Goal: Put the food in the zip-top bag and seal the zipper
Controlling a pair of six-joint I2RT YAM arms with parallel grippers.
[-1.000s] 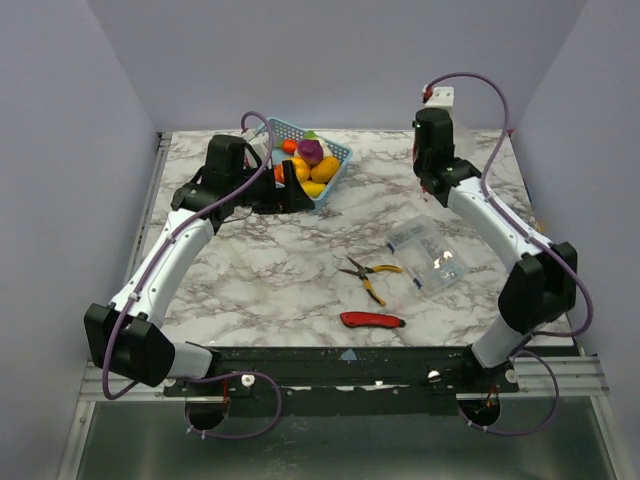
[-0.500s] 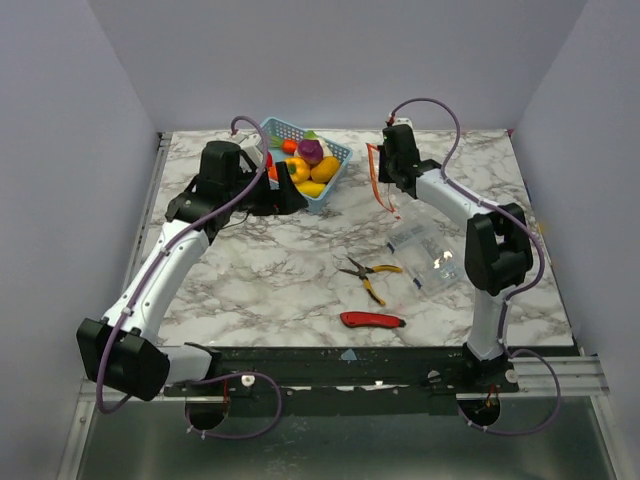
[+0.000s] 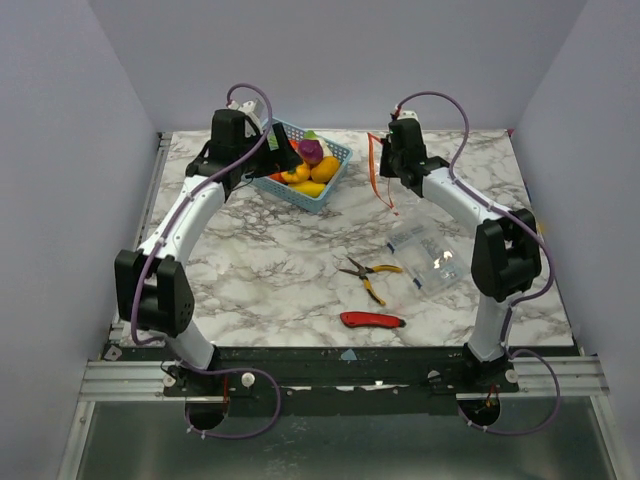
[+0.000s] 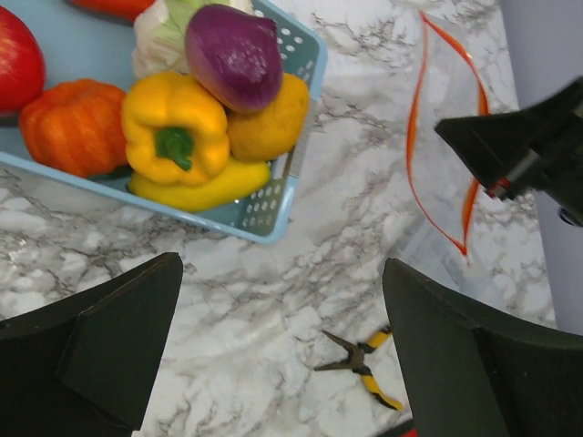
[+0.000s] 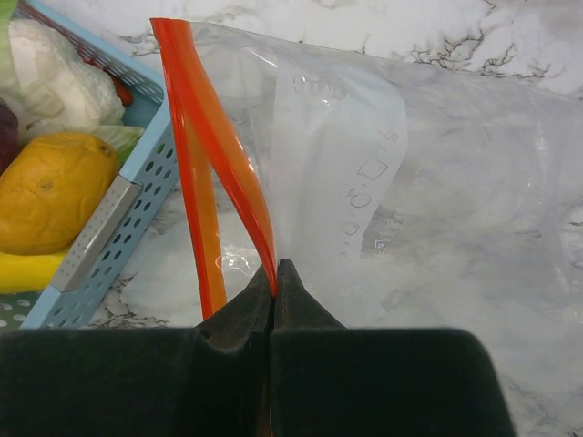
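The right gripper is clamped tight on the zipper. The zip-top bag gapes toward the basket, and in the top view its strip runs top to bottom. The left gripper is spread wide and empty near the food.

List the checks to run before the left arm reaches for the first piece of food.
1. left gripper open and empty: ok.
2. yellow pepper uncovered in the blue basket: ok.
3. right gripper shut on the zipper: ok.
4. zip-top bag mouth lifted and gaping: ok.
5. mouth wide enough for the pepper: cannot tell.
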